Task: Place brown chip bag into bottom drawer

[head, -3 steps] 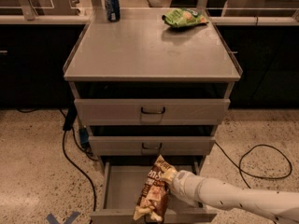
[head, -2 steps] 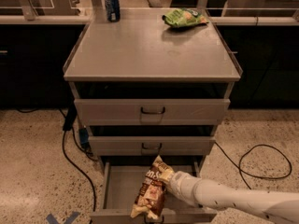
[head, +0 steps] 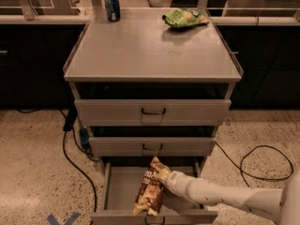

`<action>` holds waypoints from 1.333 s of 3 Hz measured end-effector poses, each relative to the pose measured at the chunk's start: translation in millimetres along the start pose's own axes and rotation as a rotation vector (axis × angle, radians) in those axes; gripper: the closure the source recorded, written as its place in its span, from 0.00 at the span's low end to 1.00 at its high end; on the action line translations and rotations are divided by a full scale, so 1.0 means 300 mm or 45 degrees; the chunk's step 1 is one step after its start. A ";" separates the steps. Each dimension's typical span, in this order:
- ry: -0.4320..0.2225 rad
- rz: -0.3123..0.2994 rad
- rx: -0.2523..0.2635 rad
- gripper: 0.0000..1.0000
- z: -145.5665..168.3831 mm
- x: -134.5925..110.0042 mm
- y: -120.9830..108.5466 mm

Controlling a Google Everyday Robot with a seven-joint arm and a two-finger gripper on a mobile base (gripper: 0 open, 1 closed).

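While over bottom drawer (head: 119, 191) beside speckled floor (head: 33, 172), end effector (head: 165, 176) clamped on brown chip bag (head: 149, 196).

A grey metal cabinet (head: 150, 50) stands at centre on a speckled tan floor (head: 33, 172). Dark cupboards (head: 28, 69) under a pale counter edge (head: 37, 19) run from 9 to 3 o'clock behind it. A black cable (head: 70, 158) trails at 8 o'clock and a cable loop (head: 262, 165) lies at 4. Blue tape (head: 63, 218) marks 7 o'clock. The gripper (head: 164, 176) is at 6 o'clock, closed on the brown chip bag (head: 149, 196).
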State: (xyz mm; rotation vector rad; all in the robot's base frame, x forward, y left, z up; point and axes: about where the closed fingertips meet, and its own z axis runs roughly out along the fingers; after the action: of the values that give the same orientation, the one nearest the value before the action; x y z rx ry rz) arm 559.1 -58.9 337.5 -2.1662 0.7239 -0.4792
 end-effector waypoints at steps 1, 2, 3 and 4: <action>0.009 -0.037 0.001 1.00 0.068 0.035 0.025; 0.016 -0.063 -0.002 1.00 0.112 0.058 0.043; 0.022 -0.077 -0.009 1.00 0.140 0.078 0.060; 0.019 -0.052 -0.050 1.00 0.183 0.121 0.129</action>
State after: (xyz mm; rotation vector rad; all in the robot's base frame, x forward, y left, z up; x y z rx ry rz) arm 603.8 -71.5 276.8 -2.2195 0.7039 -0.5066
